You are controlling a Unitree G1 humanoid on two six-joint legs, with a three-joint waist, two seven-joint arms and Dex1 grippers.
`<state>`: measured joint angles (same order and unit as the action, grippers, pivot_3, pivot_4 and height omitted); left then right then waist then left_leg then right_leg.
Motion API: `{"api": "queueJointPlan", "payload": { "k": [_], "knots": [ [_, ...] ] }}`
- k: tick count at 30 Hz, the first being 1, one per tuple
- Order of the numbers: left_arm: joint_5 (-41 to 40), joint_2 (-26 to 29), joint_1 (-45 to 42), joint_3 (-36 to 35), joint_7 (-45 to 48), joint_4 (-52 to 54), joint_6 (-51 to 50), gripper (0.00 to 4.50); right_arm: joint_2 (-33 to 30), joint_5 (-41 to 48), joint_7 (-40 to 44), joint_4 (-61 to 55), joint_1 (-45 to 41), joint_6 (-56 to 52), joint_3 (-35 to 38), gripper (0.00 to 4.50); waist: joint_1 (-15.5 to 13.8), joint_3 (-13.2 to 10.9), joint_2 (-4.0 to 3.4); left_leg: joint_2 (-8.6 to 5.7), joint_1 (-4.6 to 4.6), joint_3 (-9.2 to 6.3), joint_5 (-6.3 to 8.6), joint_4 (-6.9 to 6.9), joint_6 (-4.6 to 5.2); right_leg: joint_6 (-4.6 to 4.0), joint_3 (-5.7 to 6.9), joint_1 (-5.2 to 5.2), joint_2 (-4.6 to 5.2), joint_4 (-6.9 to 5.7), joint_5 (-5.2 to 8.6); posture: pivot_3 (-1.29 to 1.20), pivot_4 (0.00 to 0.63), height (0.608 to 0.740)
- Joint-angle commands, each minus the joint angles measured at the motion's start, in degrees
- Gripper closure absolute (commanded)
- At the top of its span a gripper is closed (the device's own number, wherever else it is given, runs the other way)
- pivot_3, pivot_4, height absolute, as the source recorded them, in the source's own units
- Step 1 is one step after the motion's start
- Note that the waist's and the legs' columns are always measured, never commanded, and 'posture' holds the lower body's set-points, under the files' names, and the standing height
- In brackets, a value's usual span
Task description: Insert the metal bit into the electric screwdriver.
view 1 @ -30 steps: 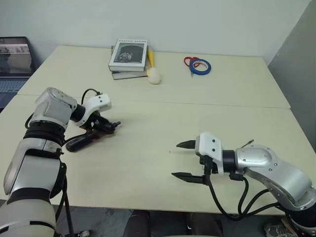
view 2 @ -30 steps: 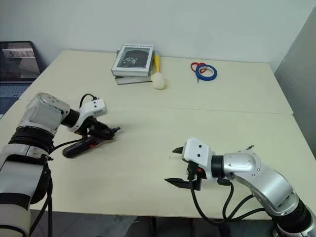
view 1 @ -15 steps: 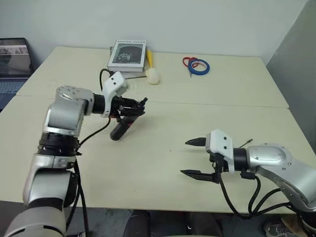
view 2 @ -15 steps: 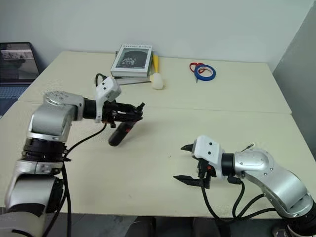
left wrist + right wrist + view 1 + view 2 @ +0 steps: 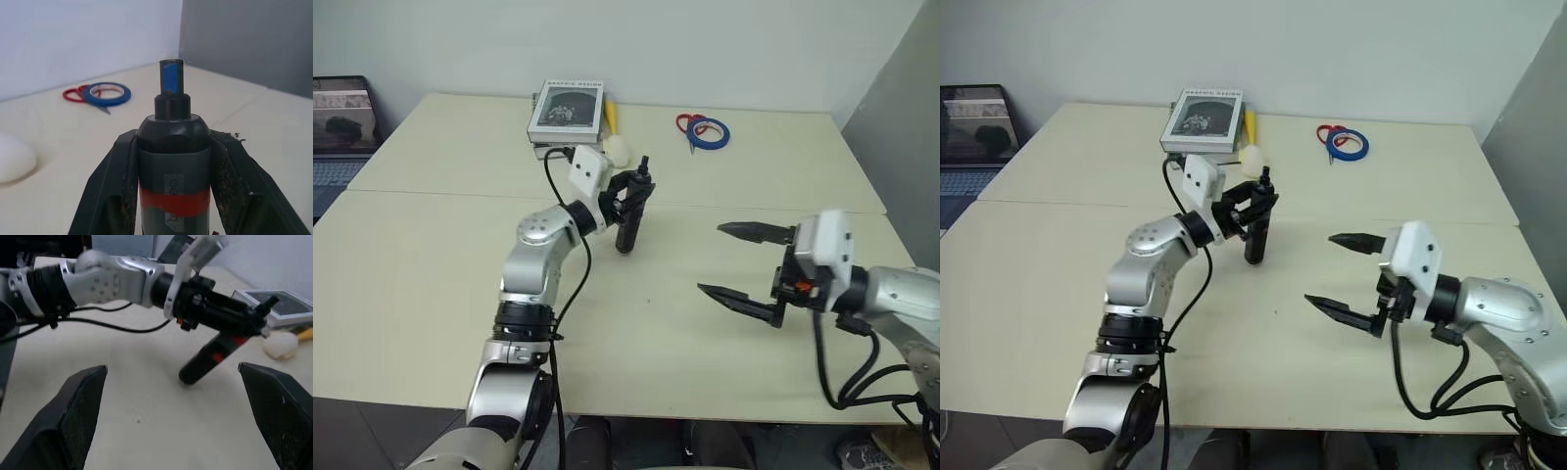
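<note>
Left eye view: left claw (image 5: 632,196), clamped on the screwdriver (image 5: 628,227), has swung it up off the counter (image 5: 431,284) toward the wide, empty right claw (image 5: 736,262); bit unseen.

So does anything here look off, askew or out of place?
One thing: the right gripper is wide open and holds nothing, and I can't spot the metal bit on the table. The left gripper is shut on the electric screwdriver, held roughly upright above the table. Nothing looks spilled or damaged.
</note>
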<state>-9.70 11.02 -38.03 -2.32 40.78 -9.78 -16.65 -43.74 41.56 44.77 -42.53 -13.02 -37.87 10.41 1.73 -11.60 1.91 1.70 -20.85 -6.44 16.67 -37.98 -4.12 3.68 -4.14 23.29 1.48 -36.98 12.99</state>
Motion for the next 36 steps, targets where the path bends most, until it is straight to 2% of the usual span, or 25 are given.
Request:
{"api": "queueJointPlan", "payload": {
  "k": [1,7,14,29,36],
  "knots": [
    [-0.4,-0.6,2.4,0.7,-1.8,2.6,3.7,2.84,-1.5,3.8,-0.6,-2.4,0.2,-1.0,3.1,0.00,0.1,0.0,-0.04,0.00,0.01,0.00,0.00,0.00,0.00,0.00,-0.01,0.00,-0.01,-0.01,0.00,0.00,0.150,0.740],
    [0.2,0.5,9.8,1.6,-3.4,4.8,8.1,2.84,-4.2,8.4,-1.5,-3.8,0.1,-3.6,4.1,0.00,0.0,0.1,-0.07,0.00,0.09,0.03,0.00,-0.01,0.00,0.13,-0.03,-0.10,0.00,0.00,0.07,0.00,0.150,0.740],
    [-1.4,3.5,14.8,0.4,-4.9,10.3,6.4,2.84,-6.4,7.3,0.9,-1.0,-1.4,-1.9,2.8,0.00,0.1,0.4,-0.18,0.02,0.20,0.05,-0.01,0.00,0.02,0.27,-0.07,-0.14,-0.04,-0.01,0.02,0.00,0.150,0.740],
    [-3.8,5.0,14.1,0.0,-7.6,12.2,7.2,2.84,-6.8,1.7,3.8,3.9,-3.5,1.9,-0.7,0.00,0.1,0.5,-0.19,0.02,0.23,0.05,-0.14,0.00,0.17,0.36,-0.10,-0.15,-0.08,0.00,-0.10,0.00,0.150,0.740],
    [-9.3,5.6,14.1,3.4,-2.0,20.9,2.9,2.84,-13.4,-2.5,8.7,9.2,-1.8,3.5,3.6,0.00,0.0,0.4,-0.19,0.01,0.04,0.04,-0.14,0.01,0.17,0.37,-0.10,-0.06,-0.07,0.10,-0.11,0.00,0.150,0.740]
  ]
}}
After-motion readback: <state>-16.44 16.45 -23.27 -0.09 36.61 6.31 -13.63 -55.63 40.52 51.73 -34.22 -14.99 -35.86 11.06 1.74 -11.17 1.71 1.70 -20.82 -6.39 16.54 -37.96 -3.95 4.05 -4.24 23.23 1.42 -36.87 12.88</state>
